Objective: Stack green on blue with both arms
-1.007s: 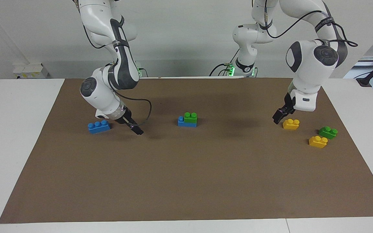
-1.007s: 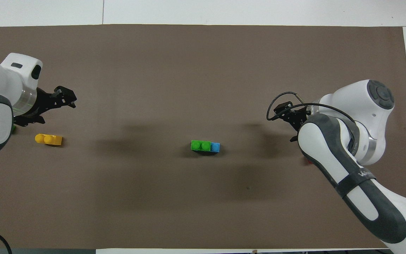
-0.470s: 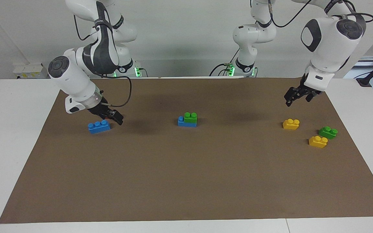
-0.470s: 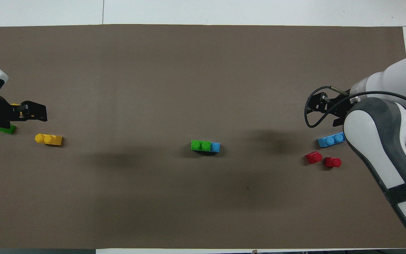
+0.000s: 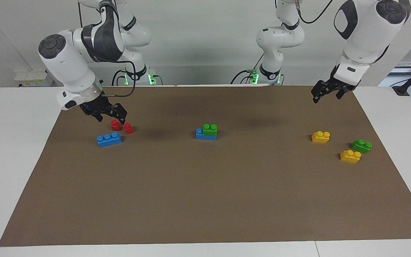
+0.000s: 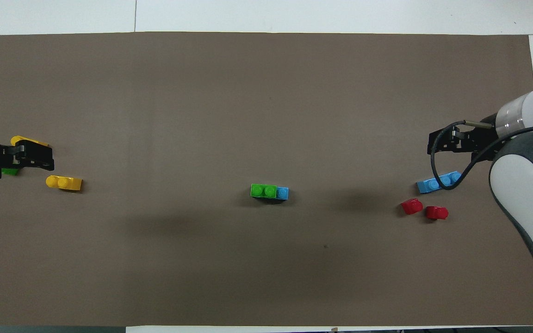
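Green (image 5: 210, 129) sits on blue (image 5: 205, 135) at the middle of the brown mat (image 5: 205, 200); I see it pressed onto two of the three studs, with one blue stud left bare at the end toward the right arm. From overhead the green brick (image 6: 263, 190) hides most of the blue one (image 6: 282, 192), so only that bare stud shows.

My right gripper (image 5: 108, 113) hangs empty with its fingers spread, high over the mat, farther from the robots than two small red pieces (image 5: 121, 126). Beside those, a little farther from the robots, lies a second blue brick (image 5: 109, 139); in the overhead view a black cable crosses part of it.

My left gripper (image 5: 328, 92) is also empty and spread wide, raised over the mat at the left arm's end. Below it lie a yellow brick (image 5: 320, 136), a darker green brick (image 5: 361, 146) and another yellow brick (image 5: 350, 156). Overhead, the left gripper (image 6: 28, 156) covers most of the darker green brick and part of one yellow, and both arms are cut off at the picture's edges.
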Motion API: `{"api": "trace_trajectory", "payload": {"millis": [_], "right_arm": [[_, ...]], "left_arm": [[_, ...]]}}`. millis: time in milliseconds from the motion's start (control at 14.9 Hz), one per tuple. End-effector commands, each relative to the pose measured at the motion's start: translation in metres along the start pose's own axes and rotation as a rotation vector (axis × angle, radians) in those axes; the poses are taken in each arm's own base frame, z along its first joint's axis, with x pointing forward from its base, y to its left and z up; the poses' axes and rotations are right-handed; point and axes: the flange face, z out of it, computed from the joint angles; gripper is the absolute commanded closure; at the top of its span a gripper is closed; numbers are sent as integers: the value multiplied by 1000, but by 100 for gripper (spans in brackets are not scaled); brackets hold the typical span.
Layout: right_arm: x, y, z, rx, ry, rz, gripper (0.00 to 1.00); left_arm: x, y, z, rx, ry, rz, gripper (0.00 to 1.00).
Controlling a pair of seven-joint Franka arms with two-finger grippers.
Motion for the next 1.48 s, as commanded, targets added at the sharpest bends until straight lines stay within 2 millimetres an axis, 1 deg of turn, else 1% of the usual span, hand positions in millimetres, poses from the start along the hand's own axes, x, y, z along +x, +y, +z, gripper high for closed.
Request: {"api": "trace_trajectory", "payload": {"millis": [0, 201, 336, 537, 671, 872, 1409], "right_arm": [[-14, 9, -24, -18, -2, -70, 0], [-18, 7, -50, -37, -14, -108, 0], [-17, 6, -55, -42, -15, -114, 0], [-16, 6, -55, -67, -12, -141, 0], [-16, 5, -56, -85, -9, -153, 0], [-15, 9, -54, -94, -11, -163, 1], [-14, 12, -55, -92, -11, -158, 2]], "left_arm": [[-7, 0, -5, -10, -31, 16, 0], [-7, 0, -12, -15, -21, 20, 0], [-6, 1, -23, -36, 6, 22, 0], [-3, 0, -36, -38, 37, 155, 0], [-4, 0, -36, -39, 36, 163, 0], [-4, 1, -38, -38, 42, 172, 0], [-5, 2, -38, -38, 45, 215, 0]]}}
